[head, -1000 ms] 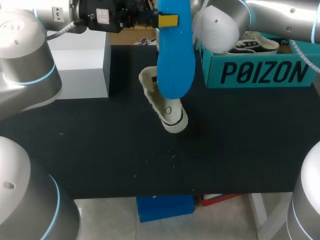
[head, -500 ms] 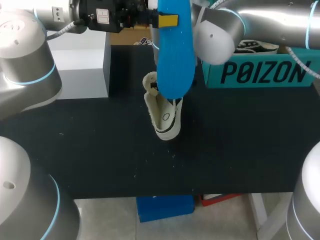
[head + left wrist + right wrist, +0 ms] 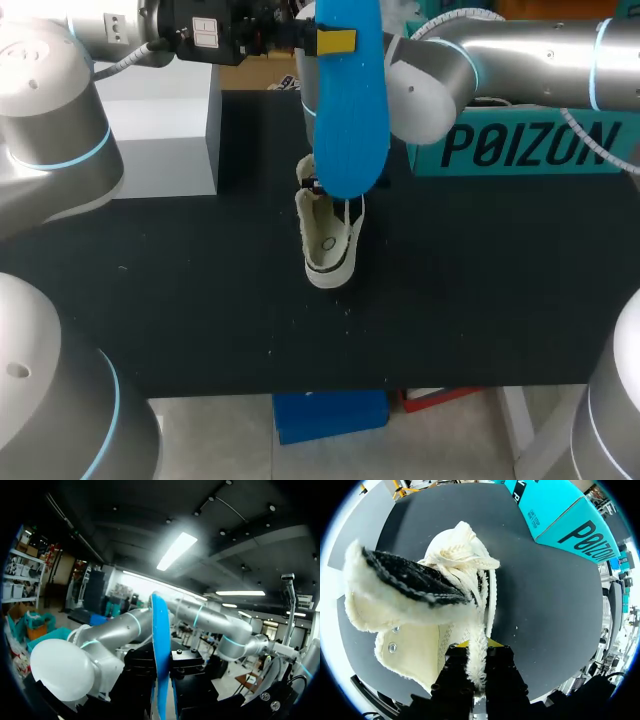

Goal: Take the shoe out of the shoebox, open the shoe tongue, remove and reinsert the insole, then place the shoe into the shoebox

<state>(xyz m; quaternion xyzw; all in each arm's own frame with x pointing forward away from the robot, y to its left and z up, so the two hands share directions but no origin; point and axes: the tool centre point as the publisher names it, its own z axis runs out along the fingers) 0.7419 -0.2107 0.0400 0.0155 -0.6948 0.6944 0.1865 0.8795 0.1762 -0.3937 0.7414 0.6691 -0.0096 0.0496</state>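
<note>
While the left gripper (image 3: 161,666) pinches the long blue foam insole (image 3: 350,100) upright over the black table (image 3: 200,300), the right gripper (image 3: 476,652) is clamped on the fleecy edge of the cream lace-up shoe (image 3: 328,240) at mid-table. From the shoe, the teal cardboard shoebox (image 3: 520,150) sits at two o'clock.

Bright, even light from overhead. The shoe (image 3: 328,245) casts a faint shadow on the table (image 3: 200,300); the right arm (image 3: 530,45) shows glare.
</note>
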